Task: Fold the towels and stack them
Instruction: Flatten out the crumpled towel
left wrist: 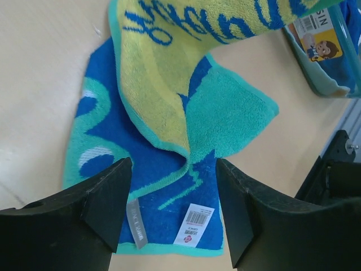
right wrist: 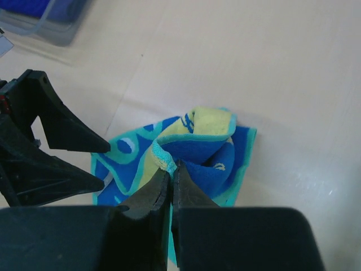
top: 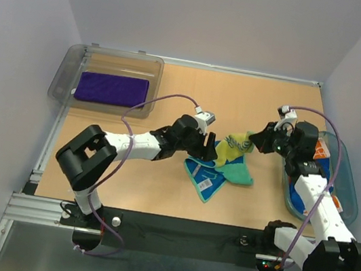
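The left tool (left wrist: pixel 174 164) is spread, empty, over the towel (top: pixel 209 180). Its raised edge is pinched by the right tool (right wrist: pixel 172 169), its length slanted toward the tabletop's (top: pixel 173 93) far-right corner.

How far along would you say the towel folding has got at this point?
Done: the purple towel lies folded flat in the clear bin. In hand: the right gripper is shut on a corner of the green patterned towel, that part raised, while the left gripper hangs open above it. Left: finishing that fold, stacking it, and the cloths in the teal basket.
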Controlling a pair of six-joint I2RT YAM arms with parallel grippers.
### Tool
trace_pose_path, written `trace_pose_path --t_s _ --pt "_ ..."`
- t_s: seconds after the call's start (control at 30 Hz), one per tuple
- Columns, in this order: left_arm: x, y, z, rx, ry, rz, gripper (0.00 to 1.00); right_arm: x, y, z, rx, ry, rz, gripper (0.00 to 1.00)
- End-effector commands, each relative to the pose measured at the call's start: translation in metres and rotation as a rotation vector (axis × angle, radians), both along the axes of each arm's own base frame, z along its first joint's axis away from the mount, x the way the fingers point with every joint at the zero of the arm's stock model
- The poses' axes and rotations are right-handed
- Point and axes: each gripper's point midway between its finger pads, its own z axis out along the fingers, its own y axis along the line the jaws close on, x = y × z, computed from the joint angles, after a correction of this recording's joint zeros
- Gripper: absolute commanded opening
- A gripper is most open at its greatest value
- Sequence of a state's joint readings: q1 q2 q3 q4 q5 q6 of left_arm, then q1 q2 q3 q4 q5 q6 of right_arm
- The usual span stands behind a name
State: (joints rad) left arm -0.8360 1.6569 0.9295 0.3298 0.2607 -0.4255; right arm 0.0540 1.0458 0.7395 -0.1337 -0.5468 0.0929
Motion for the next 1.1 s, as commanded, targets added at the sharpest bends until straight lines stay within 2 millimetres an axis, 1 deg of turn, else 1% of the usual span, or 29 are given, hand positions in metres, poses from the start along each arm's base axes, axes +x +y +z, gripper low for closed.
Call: trace_pose_path --t_s 0.0,0.03,0.07,0.1,0.13,0.17,0.2,0.23,0.27,0.33,0.37,0.43,0.47,0.57,0.67,0.7,0.77,0.83,0.87,0.93,0.97,1.0,1.03,1.07 --pt "0.002 -0.031 0.030 -0.180 0.027 -0.032 0.72 -0.001 -0.013 0.000 0.059 0.010 -0.152 0.01" --pt "0.006 -0.034 0.023 -0.173 0.039 -0.025 0.72 -0.006 -0.018 -0.007 0.059 0.019 -0.191 0.01" --pt "0.009 -0.035 0.020 -0.172 0.052 -0.011 0.72 -0.006 -0.023 -0.010 0.071 0.031 -0.238 0.01" --pt "0.010 -0.036 0.018 -0.171 0.059 -0.009 0.72 -0.009 -0.032 -0.015 0.060 0.029 -0.298 0.01" --pt "0.013 -0.038 0.019 -0.174 0.060 -0.004 0.72 -0.010 -0.036 -0.017 0.063 0.028 -0.326 0.01" --pt "0.014 -0.040 0.012 -0.166 0.073 -0.003 0.72 -0.013 -0.038 -0.020 0.087 0.046 -0.358 0.01" --pt "0.014 -0.042 0.010 -0.167 0.084 -0.001 0.71 -0.014 -0.040 -0.023 0.088 0.047 -0.372 0.01" --pt "0.016 -0.044 0.011 -0.170 0.088 0.001 0.71 -0.016 -0.039 -0.025 0.092 0.052 -0.369 0.01" --pt "0.017 -0.045 0.004 -0.162 0.103 0.009 0.72 -0.019 -0.038 -0.032 0.096 0.067 -0.370 0.01" --pt "0.021 -0.046 0.000 -0.156 0.121 0.031 0.71 -0.021 -0.037 -0.038 0.100 0.086 -0.364 0.01" --pt "0.022 -0.046 -0.007 -0.147 0.133 0.038 0.71 -0.023 -0.035 -0.043 0.096 0.099 -0.353 0.01" --pt "0.024 -0.050 -0.008 -0.153 0.150 0.048 0.70 -0.025 -0.032 -0.045 0.107 0.112 -0.334 0.01" --pt "0.026 -0.050 -0.012 -0.149 0.157 0.055 0.70 -0.026 -0.031 -0.047 0.109 0.117 -0.330 0.01" --pt "0.030 -0.056 -0.011 -0.160 0.166 0.056 0.68 -0.027 -0.031 -0.052 0.102 0.127 -0.327 0.01" --pt "0.036 -0.060 -0.012 -0.162 0.171 0.067 0.66 -0.027 -0.030 -0.053 0.097 0.126 -0.319 0.02" --pt "0.037 -0.060 -0.015 -0.160 0.180 0.075 0.65 -0.027 -0.029 -0.052 0.101 0.124 -0.313 0.02" --pt "0.042 -0.062 -0.014 -0.170 0.184 0.080 0.61 -0.027 -0.028 -0.052 0.102 0.124 -0.308 0.02" --pt "0.043 -0.065 -0.010 -0.184 0.180 0.069 0.54 -0.027 -0.028 -0.051 0.101 0.120 -0.304 0.03" --pt "0.045 -0.068 -0.003 -0.197 0.169 0.060 0.51 -0.027 -0.028 -0.051 0.100 0.120 -0.306 0.03" --pt "0.049 -0.071 0.006 -0.207 0.143 0.047 0.22 -0.026 -0.028 -0.049 0.106 0.116 -0.306 0.03" --pt "0.051 -0.071 0.013 -0.215 0.128 0.046 0.07 -0.023 -0.027 -0.045 0.108 0.104 -0.305 0.03" --pt "0.057 -0.067 0.016 -0.216 0.116 0.057 0.00 -0.021 -0.027 -0.042 0.111 0.099 -0.302 0.03" --pt "0.061 -0.064 0.020 -0.217 0.102 0.057 0.00 -0.020 -0.026 -0.039 0.111 0.093 -0.296 0.03" --pt "0.069 -0.059 0.034 -0.217 0.050 0.051 0.00 -0.016 -0.026 -0.029 0.116 0.073 -0.295 0.03"
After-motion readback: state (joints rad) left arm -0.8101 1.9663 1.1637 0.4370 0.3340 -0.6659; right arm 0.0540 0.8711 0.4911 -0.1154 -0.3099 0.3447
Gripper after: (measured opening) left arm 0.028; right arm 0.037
